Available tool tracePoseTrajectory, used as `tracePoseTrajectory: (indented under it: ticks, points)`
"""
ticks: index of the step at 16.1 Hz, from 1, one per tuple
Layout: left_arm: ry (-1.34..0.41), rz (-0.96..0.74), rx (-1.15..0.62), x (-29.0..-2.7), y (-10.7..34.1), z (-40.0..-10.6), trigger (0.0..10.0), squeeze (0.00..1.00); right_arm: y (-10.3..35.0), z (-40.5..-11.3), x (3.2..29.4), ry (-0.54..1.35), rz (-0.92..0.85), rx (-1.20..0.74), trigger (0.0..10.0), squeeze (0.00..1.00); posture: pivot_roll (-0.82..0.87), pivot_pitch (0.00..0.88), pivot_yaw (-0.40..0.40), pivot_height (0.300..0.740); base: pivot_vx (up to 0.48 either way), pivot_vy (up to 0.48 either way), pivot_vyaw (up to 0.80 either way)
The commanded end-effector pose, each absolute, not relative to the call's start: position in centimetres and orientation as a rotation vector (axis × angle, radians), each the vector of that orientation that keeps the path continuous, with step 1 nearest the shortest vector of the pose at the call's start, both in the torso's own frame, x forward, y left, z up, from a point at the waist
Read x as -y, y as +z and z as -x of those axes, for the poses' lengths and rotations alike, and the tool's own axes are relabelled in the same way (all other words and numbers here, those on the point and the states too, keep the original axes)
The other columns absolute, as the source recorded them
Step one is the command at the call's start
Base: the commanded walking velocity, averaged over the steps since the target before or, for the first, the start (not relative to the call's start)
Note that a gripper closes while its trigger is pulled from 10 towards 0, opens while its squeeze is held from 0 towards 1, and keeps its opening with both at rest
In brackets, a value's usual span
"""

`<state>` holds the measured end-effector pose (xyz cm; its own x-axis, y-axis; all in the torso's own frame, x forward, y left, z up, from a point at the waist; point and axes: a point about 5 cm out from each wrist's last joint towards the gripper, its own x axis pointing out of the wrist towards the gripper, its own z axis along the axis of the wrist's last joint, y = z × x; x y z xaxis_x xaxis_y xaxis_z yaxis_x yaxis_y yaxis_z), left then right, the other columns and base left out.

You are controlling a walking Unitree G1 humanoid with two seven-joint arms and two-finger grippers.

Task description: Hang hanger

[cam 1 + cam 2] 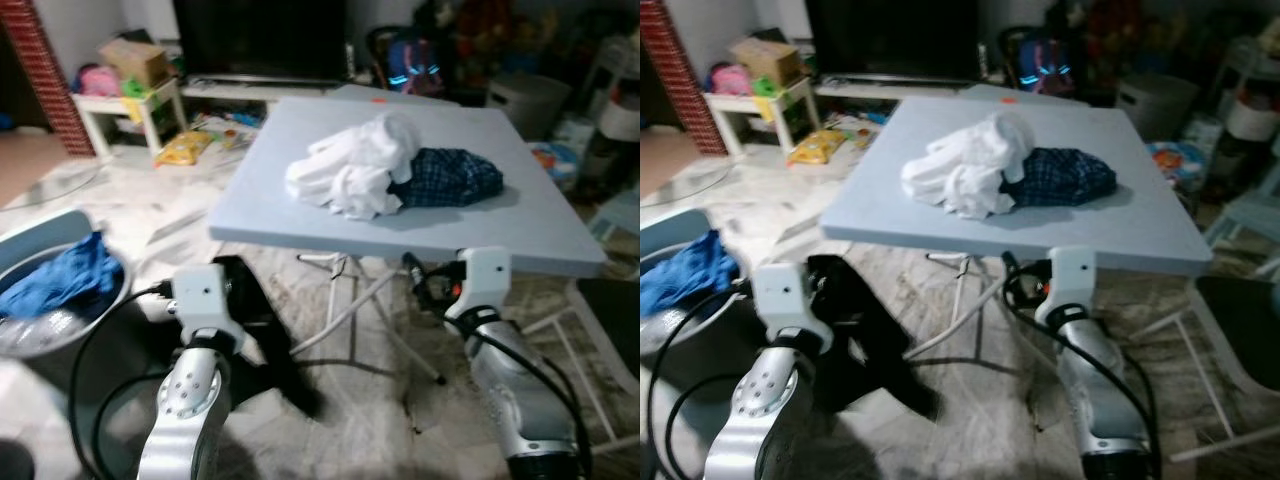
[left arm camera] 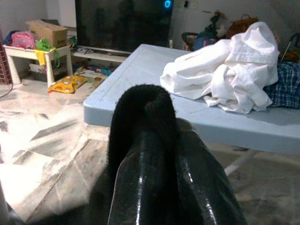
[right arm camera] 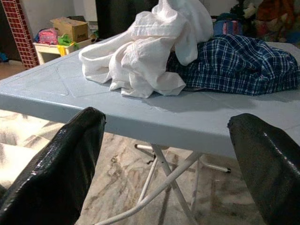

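While both arms sit low at the bottom of the head views, no hanger can be made out; cannot tell where it lies. Right gripper (image 3: pixel 164 154) has fingers spread wide, nothing between them, just below the near edge of the blue table (image 1: pixel 520 235). Left gripper (image 2: pixel 154 140) has fingers pressed together, holding a black cloth, lower left. White cloth (image 1: pixel 355 165) and plaid garment (image 1: pixel 450 177) lie frame centre, touching. My read: right arm is nearer the pile.
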<state>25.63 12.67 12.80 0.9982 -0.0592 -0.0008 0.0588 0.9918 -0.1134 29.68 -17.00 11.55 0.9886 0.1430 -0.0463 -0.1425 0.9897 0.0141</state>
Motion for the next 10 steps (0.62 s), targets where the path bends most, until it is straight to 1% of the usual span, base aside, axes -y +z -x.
tracePoseTrajectory:
  ticks: [1,10]
  points:
    - [-0.039,0.131,0.010,-13.06,13.26,-25.91,10.0,0.00,11.92,-29.81,16.54,0.151,-0.019,-0.037,10.0,0.00,-0.09,0.013,-0.030,0.740,0.000,0.480,0.00]
    - [-0.050,0.152,-0.007,-12.92,13.12,-25.92,10.0,0.00,11.97,-29.84,16.52,0.157,-0.015,-0.040,10.0,0.00,-0.09,0.016,-0.036,0.740,0.000,0.480,0.00]
